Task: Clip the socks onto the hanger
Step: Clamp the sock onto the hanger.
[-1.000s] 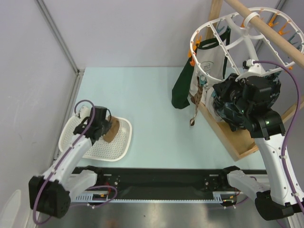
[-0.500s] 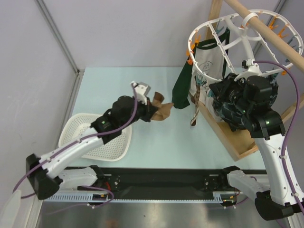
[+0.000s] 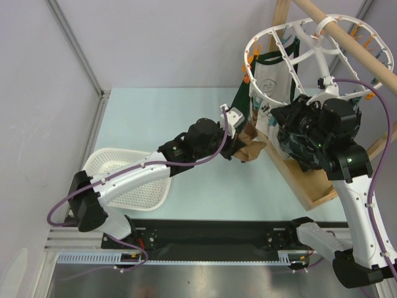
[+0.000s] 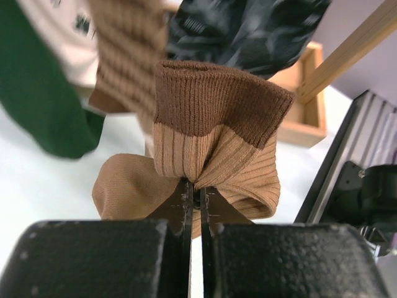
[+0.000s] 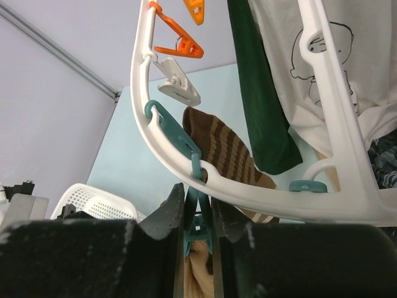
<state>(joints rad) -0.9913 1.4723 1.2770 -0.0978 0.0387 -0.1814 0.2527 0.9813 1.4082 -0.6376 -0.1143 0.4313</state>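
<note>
My left gripper (image 3: 243, 144) is shut on a brown and tan sock (image 3: 253, 149) and holds it up by the hanger's near rim. In the left wrist view the sock (image 4: 214, 124) bunches at the shut tips (image 4: 194, 198). My right gripper (image 5: 198, 205) is shut on a teal clip (image 5: 200, 217) that hangs from the white hanger rim (image 5: 248, 189); the tan sock (image 5: 197, 273) shows just below that clip. A second, striped brown sock (image 5: 223, 149) hangs behind the rim. The hanger (image 3: 268, 32) hangs from a wooden rod (image 3: 353, 40).
A white printed shirt, with a long dark green sleeve (image 5: 260, 105), and a dark teal-patterned cloth (image 4: 248, 25) hang from the hanger. Orange clips (image 5: 180, 43) sit along its rim. A white perforated basket (image 3: 133, 186) lies front left. A wooden stand base (image 3: 313, 186) is at the right.
My left arm lifted the sock out of the basket and carried it right, up to the hanger beside my right gripper. The right arm has stayed put.
</note>
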